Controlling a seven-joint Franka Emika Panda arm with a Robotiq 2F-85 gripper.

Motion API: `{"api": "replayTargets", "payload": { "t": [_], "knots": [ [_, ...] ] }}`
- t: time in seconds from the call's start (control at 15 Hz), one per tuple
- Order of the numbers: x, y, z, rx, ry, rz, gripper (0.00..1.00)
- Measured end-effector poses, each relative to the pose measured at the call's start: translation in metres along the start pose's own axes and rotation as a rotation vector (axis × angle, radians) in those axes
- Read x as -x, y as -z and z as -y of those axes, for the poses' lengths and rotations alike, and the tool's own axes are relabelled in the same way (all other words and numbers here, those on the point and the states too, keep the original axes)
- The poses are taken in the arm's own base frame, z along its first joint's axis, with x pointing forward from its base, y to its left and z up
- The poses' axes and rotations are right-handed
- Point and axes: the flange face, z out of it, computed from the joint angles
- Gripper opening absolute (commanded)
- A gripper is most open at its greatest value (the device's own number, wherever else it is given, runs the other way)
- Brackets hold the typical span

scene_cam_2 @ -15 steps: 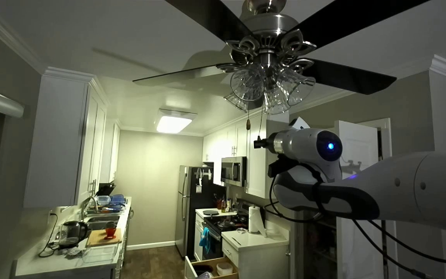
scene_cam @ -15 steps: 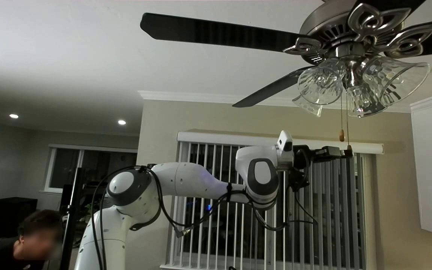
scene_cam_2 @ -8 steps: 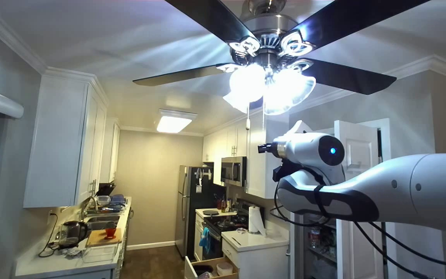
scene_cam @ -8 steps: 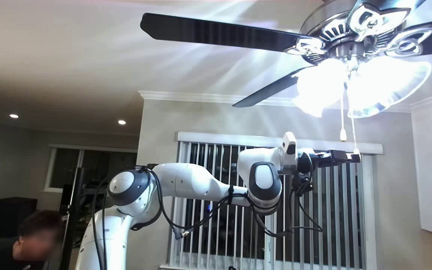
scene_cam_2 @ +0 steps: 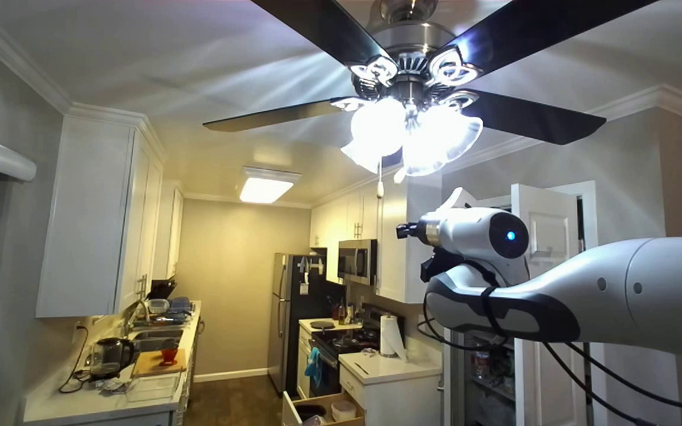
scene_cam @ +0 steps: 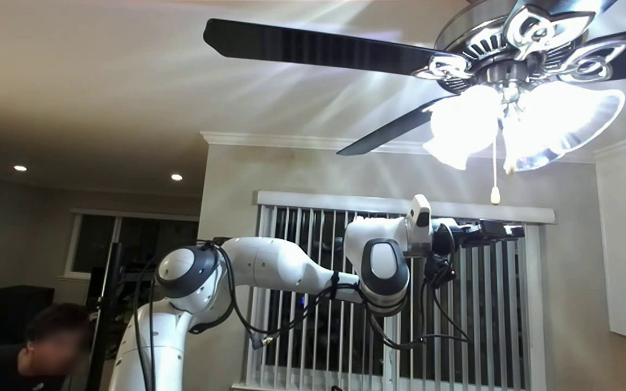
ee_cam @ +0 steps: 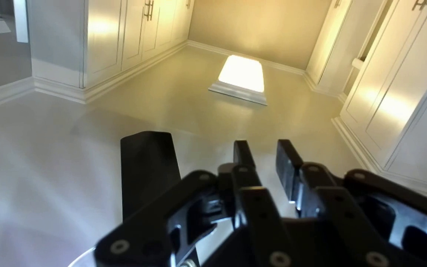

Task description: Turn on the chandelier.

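The jaws jut up from the bottom edge of the wrist view, standing apart, with ceiling (ee_cam: 206, 122) showing in the gap between them. A dark blade (ee_cam: 146, 163) lies to their left, its lower part mostly hidden behind them. Farther off, a light (ee_cam: 241, 74) glows white on the ceiling, cabinets (ee_cam: 104, 37) to the left, more cabinets (ee_cam: 395, 85) to the right, a tan wall (ee_cam: 261, 22) at the far end.

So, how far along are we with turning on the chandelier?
Done: the chandelier is lit, its glass shades glaring white in both exterior views. In hand: nothing; the end effector is open, its fingers apart. Left: likely only backing the arm away from the hanging pull chain.
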Motion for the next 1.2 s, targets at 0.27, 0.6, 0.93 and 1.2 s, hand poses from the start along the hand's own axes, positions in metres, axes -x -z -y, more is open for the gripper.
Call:
{"api": "replayTargets", "payload": {
  "t": [0.27,0.6,0.93,1.2],
  "knots": [
    [0.017,0.003,0.016,-0.029,0.006,0.033,0.81],
    [0.025,0.009,0.024,-0.051,0.004,0.05,1.0],
    [0.038,0.01,0.017,-0.041,-0.001,0.078,1.0],
    [0.039,0.015,0.0,-0.021,-0.023,0.109,1.0]
  ]
}}
